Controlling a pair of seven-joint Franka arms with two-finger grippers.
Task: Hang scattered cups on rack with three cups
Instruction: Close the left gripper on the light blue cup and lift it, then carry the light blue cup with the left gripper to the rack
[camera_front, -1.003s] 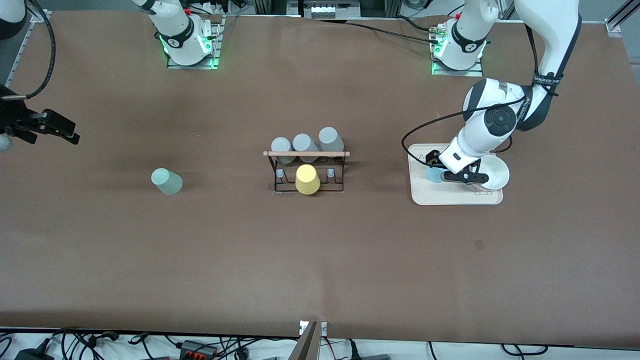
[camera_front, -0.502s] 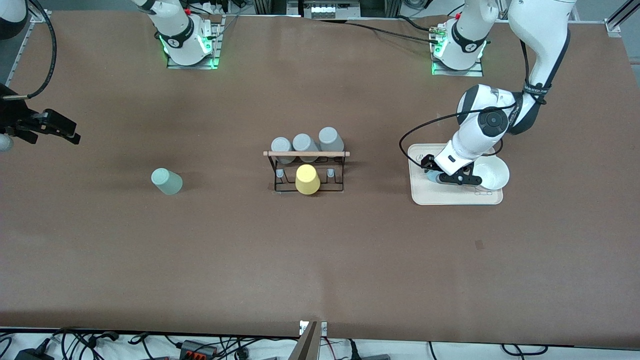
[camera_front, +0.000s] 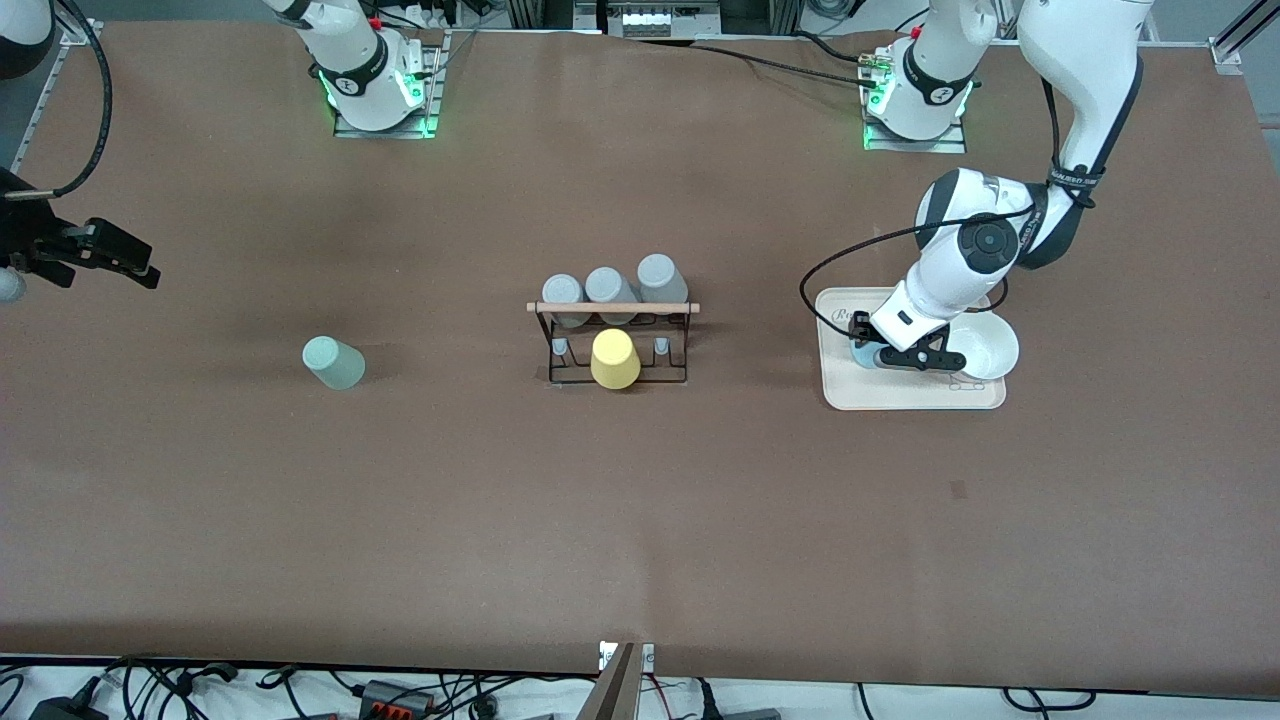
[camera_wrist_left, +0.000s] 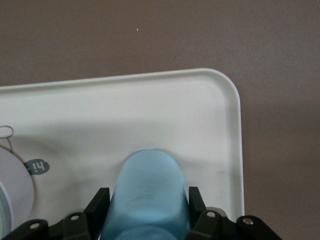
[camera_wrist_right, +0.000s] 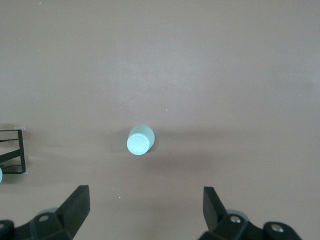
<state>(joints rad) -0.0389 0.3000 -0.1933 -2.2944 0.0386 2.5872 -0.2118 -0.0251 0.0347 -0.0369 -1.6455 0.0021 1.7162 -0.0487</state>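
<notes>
We see even, soft light from above. The table (camera_front: 640, 500) shows no glare, and shadows are faint. In the left wrist view the blue cup (camera_wrist_left: 148, 195) looks slightly blurred at 6 o'clock.

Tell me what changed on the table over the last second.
The left gripper shifted slightly toward the rack's side of the tray and shut its fingers on the light blue cup, which still stands on the tray beside the white bowl. The right gripper stayed open, waiting high over the mint green cup. The rack and its cups did not move.
</notes>
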